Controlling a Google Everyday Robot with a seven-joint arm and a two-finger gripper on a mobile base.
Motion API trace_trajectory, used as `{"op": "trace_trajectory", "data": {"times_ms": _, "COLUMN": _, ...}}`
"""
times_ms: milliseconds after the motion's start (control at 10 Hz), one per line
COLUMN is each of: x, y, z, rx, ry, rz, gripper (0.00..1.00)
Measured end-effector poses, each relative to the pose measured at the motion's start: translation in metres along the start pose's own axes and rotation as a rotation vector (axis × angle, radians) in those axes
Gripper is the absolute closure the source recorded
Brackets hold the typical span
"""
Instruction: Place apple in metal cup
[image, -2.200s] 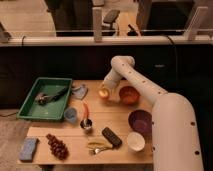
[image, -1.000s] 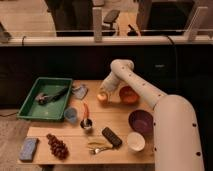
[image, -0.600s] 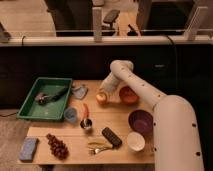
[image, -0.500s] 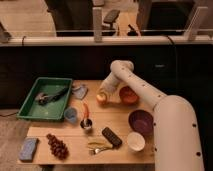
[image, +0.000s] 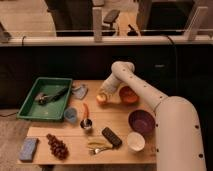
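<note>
Lowered end effector (image: 102, 95) now over apple (image: 101, 98)

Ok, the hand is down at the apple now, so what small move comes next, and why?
Probably lift a little, then carry toward the metal cup. The hand sits right on the apple near the table's far side, while the cup stands nearer the front, left of it, beside the carrot. Confirm the grip first.

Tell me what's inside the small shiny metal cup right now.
The small shiny metal cup shows only a dark inside; its bottom can't be seen. The small round yellow-orange apple is not in it, sitting farther back on the table at the gripper.
</note>
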Motion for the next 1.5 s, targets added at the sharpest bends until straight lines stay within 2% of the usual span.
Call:
{"op": "trace_trajectory", "data": {"times_ms": 200, "x": -0.003, "y": 0.001, "z": -0.001, "rx": -0.006, "ry": -0.01, "rz": -0.008, "gripper": 0.99}}
{"op": "trace_trajectory", "data": {"times_ms": 800, "x": -0.047, "y": -0.016, "z": -0.018, "rx": -0.042, "ry": -0.093, "rz": -0.182, "gripper": 1.0}}
{"op": "trace_trajectory", "data": {"times_ms": 1100, "x": -0.089, "y": -0.031, "z": -0.021, "rx": -0.068, "ry": -0.129, "rz": -0.276, "gripper": 1.0}}
{"op": "trace_trajectory", "data": {"times_ms": 1300, "x": -0.108, "y": -0.038, "z": -0.02, "rx": -0.086, "ry": -0.146, "rz": -0.311, "gripper": 1.0}}
{"op": "trace_trajectory", "data": {"times_ms": 1400, "x": -0.129, "y": -0.042, "z": -0.021, "rx": -0.107, "ry": -0.166, "rz": -0.343, "gripper": 1.0}}
{"op": "trace_trajectory", "data": {"times_ms": 1500, "x": -0.139, "y": -0.043, "z": -0.022, "rx": -0.12, "ry": -0.177, "rz": -0.358, "gripper": 1.0}}
